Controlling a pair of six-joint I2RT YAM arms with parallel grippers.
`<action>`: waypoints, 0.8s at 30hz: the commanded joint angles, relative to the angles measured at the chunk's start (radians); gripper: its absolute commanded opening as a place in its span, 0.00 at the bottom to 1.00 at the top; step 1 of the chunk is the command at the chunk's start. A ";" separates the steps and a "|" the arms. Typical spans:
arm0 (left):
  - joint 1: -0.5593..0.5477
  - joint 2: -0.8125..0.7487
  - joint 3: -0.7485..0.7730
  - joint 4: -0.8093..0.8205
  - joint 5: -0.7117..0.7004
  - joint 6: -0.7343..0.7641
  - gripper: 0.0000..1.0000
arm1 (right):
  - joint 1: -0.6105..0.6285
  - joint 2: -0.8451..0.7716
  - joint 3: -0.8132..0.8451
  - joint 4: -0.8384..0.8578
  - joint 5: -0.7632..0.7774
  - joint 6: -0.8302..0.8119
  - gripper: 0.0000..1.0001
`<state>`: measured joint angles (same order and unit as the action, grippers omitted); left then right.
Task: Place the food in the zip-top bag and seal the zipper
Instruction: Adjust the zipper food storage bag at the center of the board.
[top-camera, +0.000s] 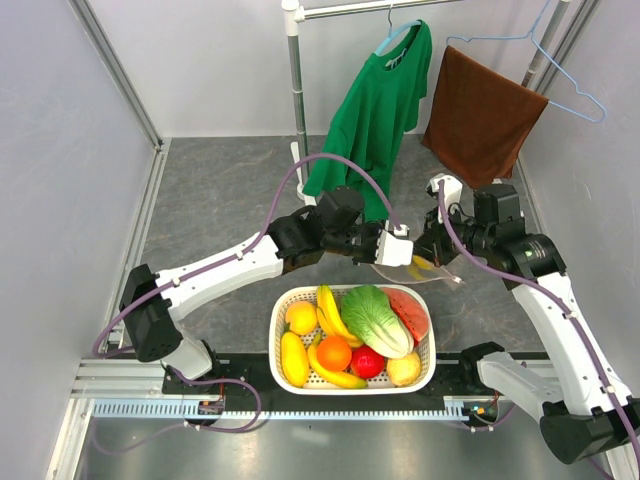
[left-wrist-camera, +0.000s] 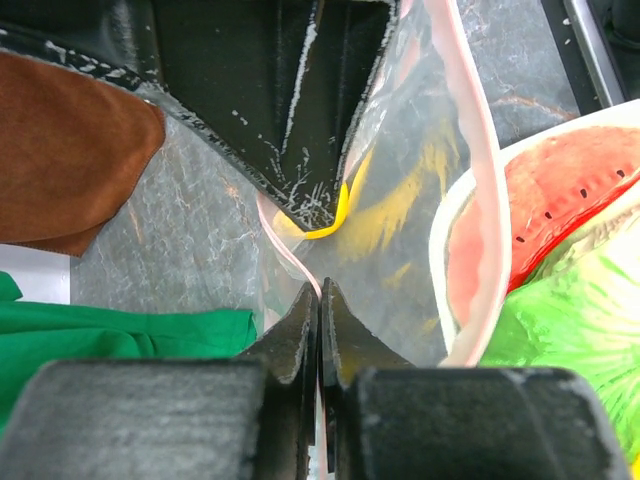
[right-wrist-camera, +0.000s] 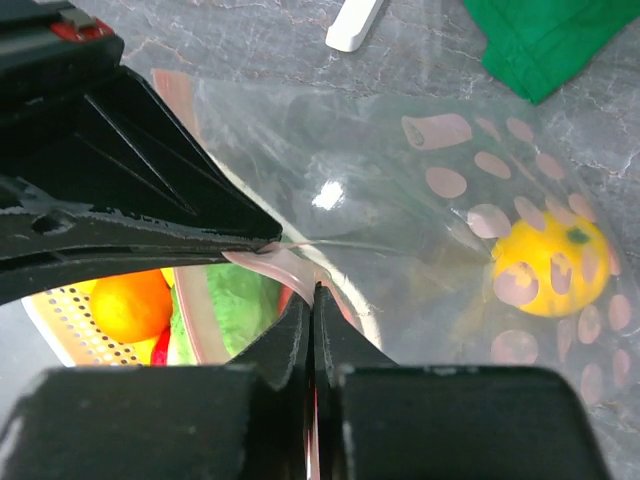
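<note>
The zip-top bag hangs between both grippers, just behind the white basket. My left gripper is shut on the pink zipper, pinching it at the fingertips. My right gripper is shut on the same zipper, close beside the left one. A round yellow fruit lies inside the dotted bag; it also shows in the top view. The cabbage, the orange and another yellow fruit sit in the basket.
The basket also holds bananas, a watermelon slice and a red fruit. A green shirt and a brown towel hang on a rack pole behind the arms. Walls close both sides.
</note>
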<state>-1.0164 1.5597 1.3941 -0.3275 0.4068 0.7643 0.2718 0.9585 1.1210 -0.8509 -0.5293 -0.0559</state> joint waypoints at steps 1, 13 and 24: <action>0.004 -0.003 0.042 -0.005 0.058 -0.042 0.17 | 0.000 0.006 0.057 0.013 0.000 0.017 0.00; 0.027 -0.026 0.036 -0.025 0.098 -0.118 0.02 | 0.000 0.026 0.092 -0.006 -0.063 -0.031 0.15; 0.035 -0.009 0.055 -0.027 0.153 -0.137 0.02 | 0.010 0.012 0.126 -0.108 -0.080 -0.346 0.47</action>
<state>-0.9882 1.5417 1.3972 -0.3599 0.5083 0.6743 0.2733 0.9741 1.2037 -0.9260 -0.5758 -0.2443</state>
